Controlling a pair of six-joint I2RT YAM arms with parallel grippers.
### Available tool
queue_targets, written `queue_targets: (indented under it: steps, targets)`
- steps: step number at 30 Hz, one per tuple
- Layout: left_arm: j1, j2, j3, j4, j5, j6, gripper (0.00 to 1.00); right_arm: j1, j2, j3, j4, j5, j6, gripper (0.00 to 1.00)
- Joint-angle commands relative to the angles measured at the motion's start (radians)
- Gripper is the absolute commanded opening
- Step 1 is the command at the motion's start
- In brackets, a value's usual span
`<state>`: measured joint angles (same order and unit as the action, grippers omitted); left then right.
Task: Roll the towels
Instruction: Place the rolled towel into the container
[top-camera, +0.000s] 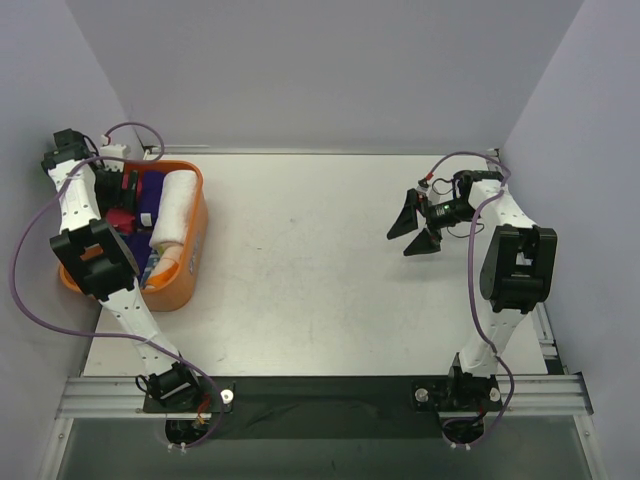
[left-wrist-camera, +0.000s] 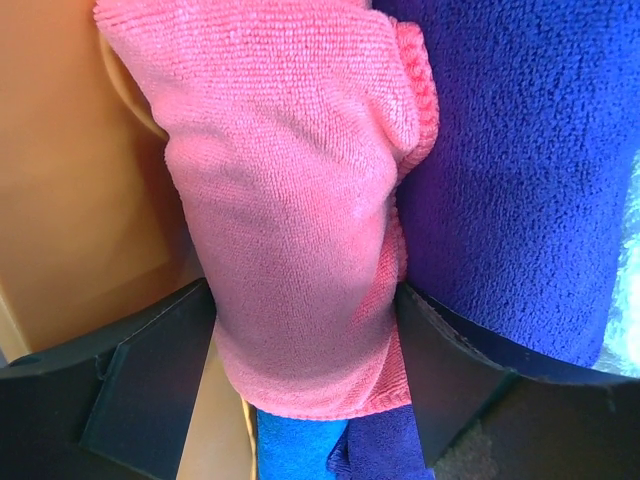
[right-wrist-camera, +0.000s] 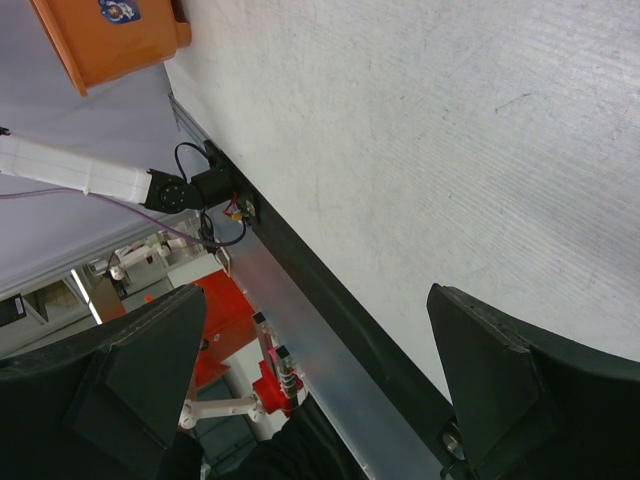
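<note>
In the left wrist view a rolled pink towel (left-wrist-camera: 290, 180) fills the gap between my left gripper's (left-wrist-camera: 305, 340) jaws, which press on both of its sides inside the orange basket (left-wrist-camera: 70, 200). A dark purple towel (left-wrist-camera: 520, 180) lies against it on the right, and a blue towel (left-wrist-camera: 300, 450) shows underneath. From above, the pink towel (top-camera: 120, 218) peeks out beside the left wrist, with the purple towel (top-camera: 150, 195) and a rolled white towel (top-camera: 172, 205) also in the basket (top-camera: 195, 240). My right gripper (top-camera: 412, 232) hangs open above the table's right side, holding nothing.
The basket stands at the table's left edge against the wall. The right wrist view shows my open right gripper (right-wrist-camera: 315, 370) over the white table (right-wrist-camera: 450, 130), the dark front rail, and the basket's corner (right-wrist-camera: 110, 35) far off.
</note>
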<state>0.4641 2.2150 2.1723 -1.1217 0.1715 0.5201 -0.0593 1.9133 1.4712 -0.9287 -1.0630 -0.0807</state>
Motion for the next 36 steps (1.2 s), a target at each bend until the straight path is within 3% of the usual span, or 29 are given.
queue_targets:
  steps: [1,9,10,21,31,36]
  targets:
    - [0.013,-0.032,0.049,0.02,-0.001,0.021,0.84,-0.005,-0.04,0.008,-0.056,-0.029,-0.013,1.0]
    - [0.011,-0.092,0.115,0.02,0.046,-0.009,0.91,-0.005,-0.042,0.017,-0.059,-0.031,-0.017,1.0]
    - [0.011,-0.094,0.122,0.02,0.046,-0.014,0.97,-0.005,-0.043,0.018,-0.061,-0.032,-0.016,1.0]
    - [-0.067,-0.19,0.173,0.013,0.109,-0.046,0.97,-0.005,-0.077,0.032,-0.07,-0.005,-0.025,1.0]
    - [-0.344,-0.357,0.094,0.011,0.125,-0.166,0.97,-0.03,-0.181,0.054,-0.098,0.147,-0.071,1.0]
    - [-0.575,-0.396,-0.072,0.017,0.102,-0.259,0.97,-0.057,-0.25,0.046,-0.091,0.231,-0.088,1.0]
